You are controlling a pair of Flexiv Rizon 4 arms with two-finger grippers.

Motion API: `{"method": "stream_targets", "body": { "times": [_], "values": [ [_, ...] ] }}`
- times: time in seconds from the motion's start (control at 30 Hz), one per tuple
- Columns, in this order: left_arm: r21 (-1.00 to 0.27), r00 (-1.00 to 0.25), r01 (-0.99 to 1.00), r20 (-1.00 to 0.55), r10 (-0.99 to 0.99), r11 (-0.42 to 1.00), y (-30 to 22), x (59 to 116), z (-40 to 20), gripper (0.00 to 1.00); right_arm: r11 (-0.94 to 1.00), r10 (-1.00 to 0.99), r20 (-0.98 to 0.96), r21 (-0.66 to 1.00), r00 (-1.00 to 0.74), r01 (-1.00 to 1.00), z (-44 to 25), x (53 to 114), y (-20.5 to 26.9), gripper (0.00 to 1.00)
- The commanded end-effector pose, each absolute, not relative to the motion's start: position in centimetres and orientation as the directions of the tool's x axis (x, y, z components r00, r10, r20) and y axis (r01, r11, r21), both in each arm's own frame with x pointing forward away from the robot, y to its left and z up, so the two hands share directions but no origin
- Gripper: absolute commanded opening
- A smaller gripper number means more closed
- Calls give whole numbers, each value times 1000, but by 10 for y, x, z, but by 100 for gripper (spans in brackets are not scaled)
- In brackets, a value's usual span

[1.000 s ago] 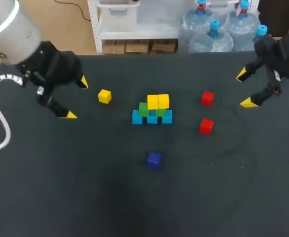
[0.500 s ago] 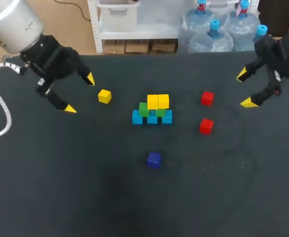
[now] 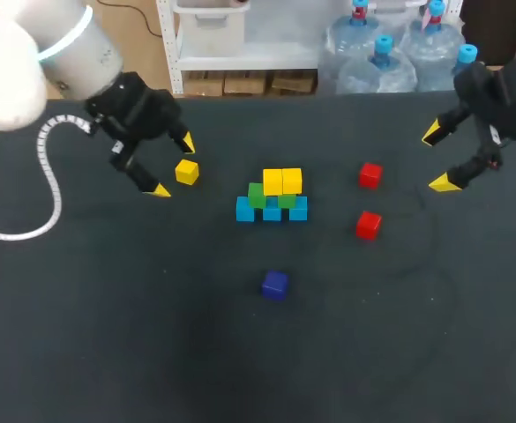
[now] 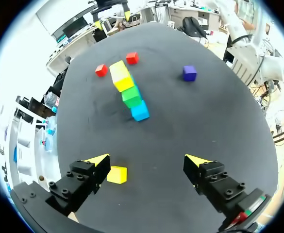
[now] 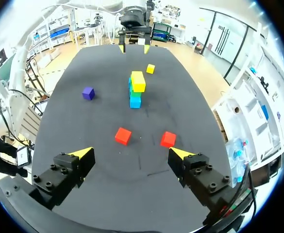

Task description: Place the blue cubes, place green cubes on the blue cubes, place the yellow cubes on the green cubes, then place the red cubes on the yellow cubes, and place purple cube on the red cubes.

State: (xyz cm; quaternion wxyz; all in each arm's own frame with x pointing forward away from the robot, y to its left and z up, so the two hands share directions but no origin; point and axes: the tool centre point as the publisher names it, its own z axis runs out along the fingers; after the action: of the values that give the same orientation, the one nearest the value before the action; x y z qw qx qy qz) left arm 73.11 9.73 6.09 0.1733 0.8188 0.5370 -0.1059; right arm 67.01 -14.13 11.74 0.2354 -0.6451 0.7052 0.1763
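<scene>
Dark surface [image 3: 108, 352], nothing fancy. The left tool [image 4: 146, 161] is spread wide, with the loose yellow cube [image 4: 117, 174] just inside one fingertip, not gripped. Ahead of it sits the blue-green-yellow stack [image 4: 130, 92], then the purple cube [image 4: 190, 73]. The right tool [image 5: 130, 153] hangs released too, with two red cubes [image 5: 123, 136] just ahead of it.

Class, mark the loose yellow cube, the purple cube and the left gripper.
loose yellow cube [image 3: 186, 172], head view, top face.
purple cube [image 3: 275, 284], head view, top face.
left gripper [image 4: 147, 161], left wrist view, midway between fingertips.
</scene>
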Motion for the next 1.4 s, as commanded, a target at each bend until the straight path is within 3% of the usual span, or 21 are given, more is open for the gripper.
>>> {"method": "stream_targets", "body": {
  "times": [0.03, 0.6, 1.4],
  "values": [
    [83, 385, 921, -351, 853, -381, 81, 769, 47, 100, 104, -826, -561, -54, -56, -993, 117, 671, -141, 100],
    [33, 361, 929, -296, 884, -368, 77, 807, 33, 100, 104, -826, -561, -54, -56, -993, 117, 671, -141, 100],
    [18, 297, 952, -293, 909, -305, 102, 808, 7, 100, 104, -826, -561, -54, -56, -993, 117, 671, -141, 100]
  ]
}}
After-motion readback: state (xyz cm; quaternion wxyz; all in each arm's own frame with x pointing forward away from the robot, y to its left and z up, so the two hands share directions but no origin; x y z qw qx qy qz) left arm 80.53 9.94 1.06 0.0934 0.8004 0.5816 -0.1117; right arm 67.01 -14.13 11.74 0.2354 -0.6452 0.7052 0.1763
